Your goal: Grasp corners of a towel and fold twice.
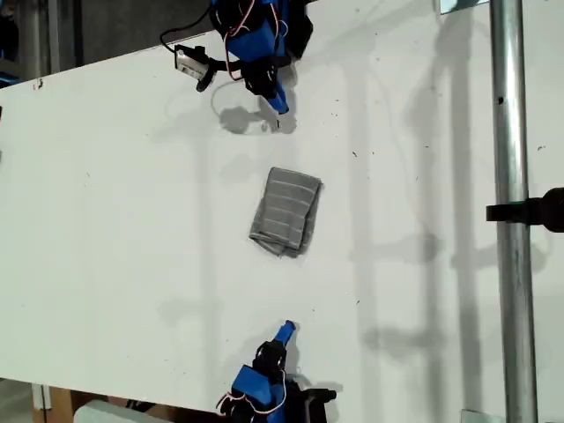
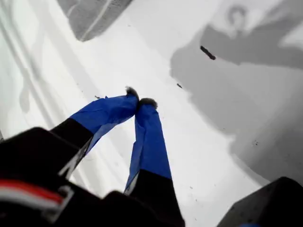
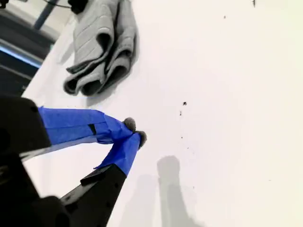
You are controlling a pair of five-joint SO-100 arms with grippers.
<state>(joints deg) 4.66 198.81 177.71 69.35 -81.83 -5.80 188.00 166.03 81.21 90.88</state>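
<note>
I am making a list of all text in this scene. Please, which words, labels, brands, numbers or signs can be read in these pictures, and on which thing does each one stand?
None: no readable text shows in any view.
The towel bears only thin white stripes, no label.
My first gripper and my second gripper show plain blue tape, no print.
The white table has only small dark specks, not characters.

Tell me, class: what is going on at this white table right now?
Nothing is being handled. The grey striped towel lies folded into a small bundle mid-table. One blue arm sits at the exterior view's top edge, the other at its bottom edge, both apart from the cloth. My first gripper and my second gripper are shut on nothing, tips touching above bare table.
</note>
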